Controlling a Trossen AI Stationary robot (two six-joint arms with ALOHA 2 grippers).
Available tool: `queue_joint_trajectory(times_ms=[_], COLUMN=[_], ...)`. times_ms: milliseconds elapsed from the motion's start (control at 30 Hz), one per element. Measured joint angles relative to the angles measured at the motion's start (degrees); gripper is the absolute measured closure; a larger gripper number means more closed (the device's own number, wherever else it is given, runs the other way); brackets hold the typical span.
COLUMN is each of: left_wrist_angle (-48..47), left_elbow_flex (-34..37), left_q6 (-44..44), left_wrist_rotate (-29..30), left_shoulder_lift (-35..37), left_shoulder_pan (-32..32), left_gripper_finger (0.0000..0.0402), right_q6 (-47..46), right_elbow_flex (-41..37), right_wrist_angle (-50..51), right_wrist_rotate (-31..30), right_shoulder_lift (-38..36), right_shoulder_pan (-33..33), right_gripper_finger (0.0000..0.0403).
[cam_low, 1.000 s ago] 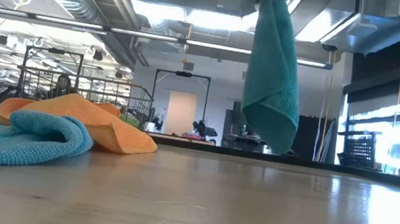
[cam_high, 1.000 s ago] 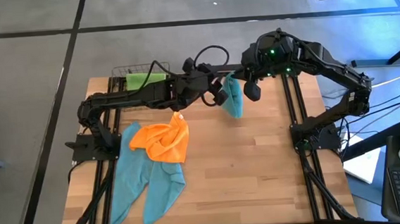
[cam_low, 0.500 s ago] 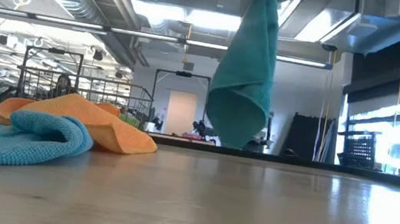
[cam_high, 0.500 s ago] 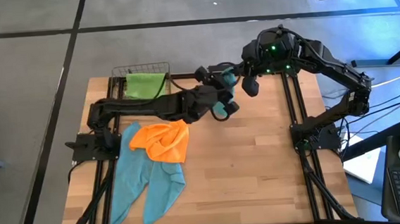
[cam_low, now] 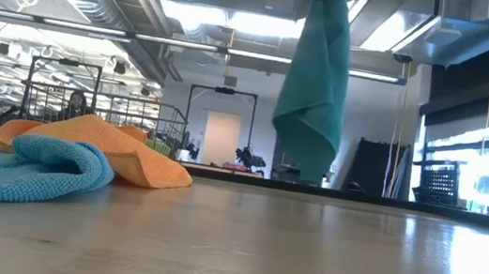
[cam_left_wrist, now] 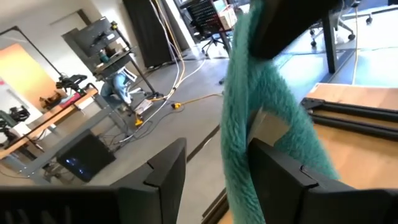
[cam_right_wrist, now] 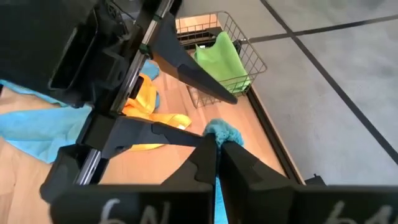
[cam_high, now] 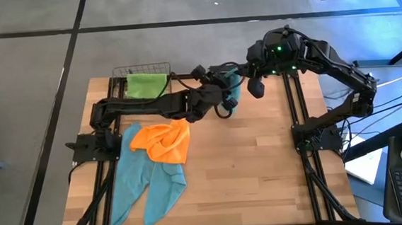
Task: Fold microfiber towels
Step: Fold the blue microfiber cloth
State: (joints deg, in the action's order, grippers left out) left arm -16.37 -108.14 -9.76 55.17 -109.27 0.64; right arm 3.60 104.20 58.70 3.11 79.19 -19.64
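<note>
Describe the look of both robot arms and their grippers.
Both arms are dark, near-black jointed links. The left gripper has two flat, angular black fingers. The right gripper has matching black fingers; its wrist housing shows small green lights, and black cables loop beside both wrists.

White characters are marked on the right gripper, partly cut off in its wrist view.

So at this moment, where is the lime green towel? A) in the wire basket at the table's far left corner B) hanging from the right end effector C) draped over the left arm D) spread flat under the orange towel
A: the lime green towel lies inside the wire basket, while the right end effector holds a teal towel hanging above the table.
</note>
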Motion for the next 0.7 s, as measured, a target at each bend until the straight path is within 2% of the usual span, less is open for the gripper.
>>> queue_joint_trajectory(times_ms=[700], left_wrist_angle=[0.7], left_elbow_flex=[-1.0], left_q6=[1.8], left_wrist_rotate=[-2.1], left_shoulder_lift=[-0.4], left_shoulder_pan=[1.4], left_gripper_finger=[0.0238], right_q6=[-0.2], right_elbow_flex=[0.0], right_wrist_angle=[-0.1], right_wrist_rotate=[0.3], right_shoulder_lift=[-0.6], right_shoulder_pan=[0.0], right_gripper_finger=[0.0391])
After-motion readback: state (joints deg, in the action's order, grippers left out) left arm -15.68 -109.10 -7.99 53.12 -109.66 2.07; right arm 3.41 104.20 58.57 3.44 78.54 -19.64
